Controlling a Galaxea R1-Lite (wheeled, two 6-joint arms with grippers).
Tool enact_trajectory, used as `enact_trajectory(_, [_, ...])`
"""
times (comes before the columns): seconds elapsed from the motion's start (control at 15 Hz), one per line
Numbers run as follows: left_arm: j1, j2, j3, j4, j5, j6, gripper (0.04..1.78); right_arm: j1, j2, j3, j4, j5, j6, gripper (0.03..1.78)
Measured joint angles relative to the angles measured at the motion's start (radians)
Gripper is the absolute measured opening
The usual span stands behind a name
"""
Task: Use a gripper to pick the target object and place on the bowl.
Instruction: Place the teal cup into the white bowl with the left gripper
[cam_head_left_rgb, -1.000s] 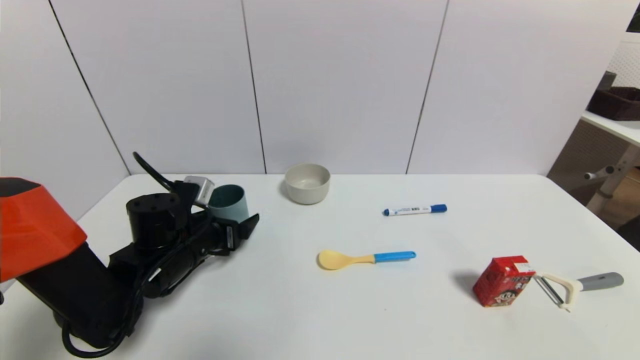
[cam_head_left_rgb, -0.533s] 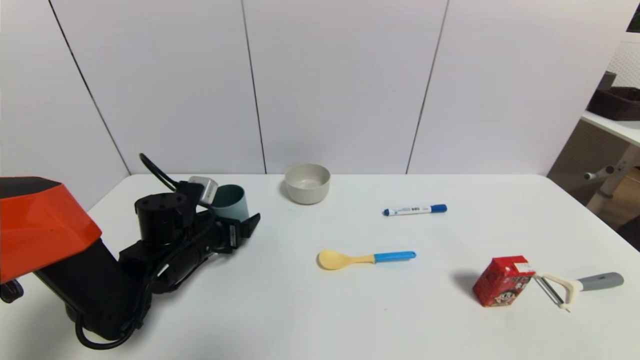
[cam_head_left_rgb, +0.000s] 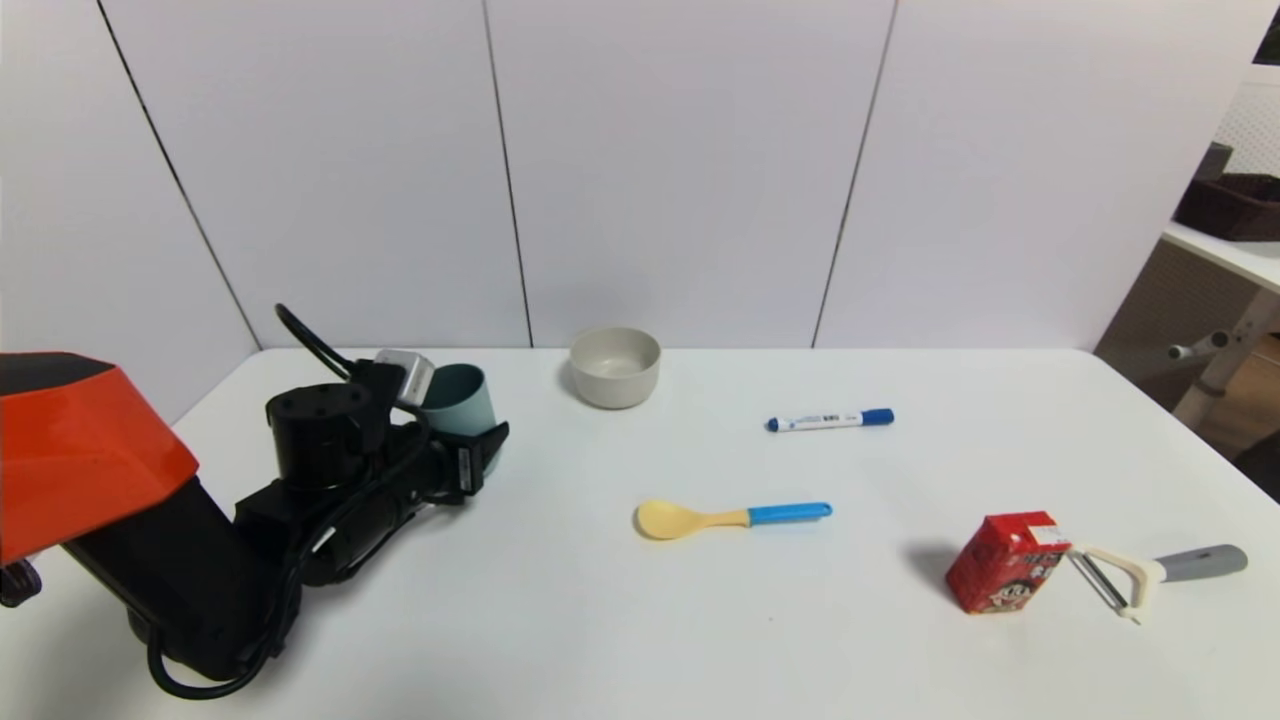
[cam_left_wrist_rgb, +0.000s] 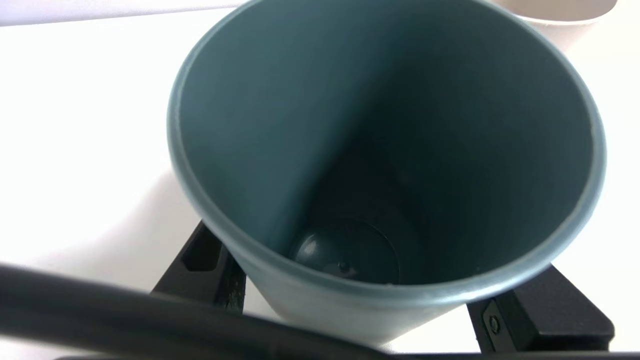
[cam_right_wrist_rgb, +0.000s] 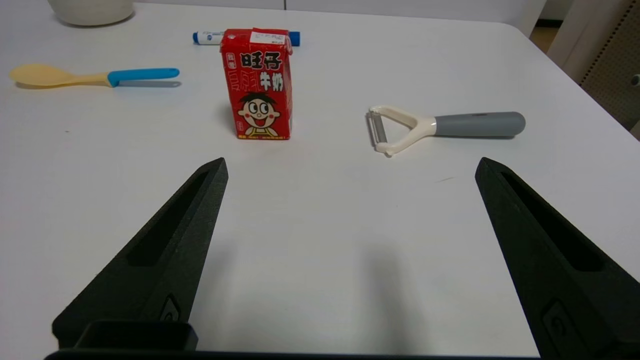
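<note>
The blue-grey cup (cam_head_left_rgb: 462, 402) stands on the white table at the far left. My left gripper (cam_head_left_rgb: 470, 440) reaches round it low down, one black finger (cam_left_wrist_rgb: 205, 262) on each side. The jaws are closed on the cup, with both fingers against the cup wall. The left wrist view looks down into the cup's dark teal inside (cam_left_wrist_rgb: 380, 150). The beige bowl (cam_head_left_rgb: 615, 367) stands empty to the right of the cup, at the back of the table; its edge shows in the left wrist view (cam_left_wrist_rgb: 555, 10). My right gripper (cam_right_wrist_rgb: 350, 162) is open and empty, low over the table's front right.
A blue marker (cam_head_left_rgb: 830, 420) lies right of the bowl. A yellow spoon with a blue handle (cam_head_left_rgb: 730, 517) lies mid-table. A red milk carton (cam_head_left_rgb: 1005, 575) and a grey-handled peeler (cam_head_left_rgb: 1150, 575) sit at the front right.
My left gripper has closed round the cup, and its fingers have drawn in against the cup's sides. The cup and the bowl have stayed in place.
</note>
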Motion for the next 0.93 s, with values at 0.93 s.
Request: enact_trajectory(0.93, [-0.079,0.043,-0.767,0.612,-0.068,0.091,1.17,0.0,0.0,0.0,0.0,0.0,0.0,1.71])
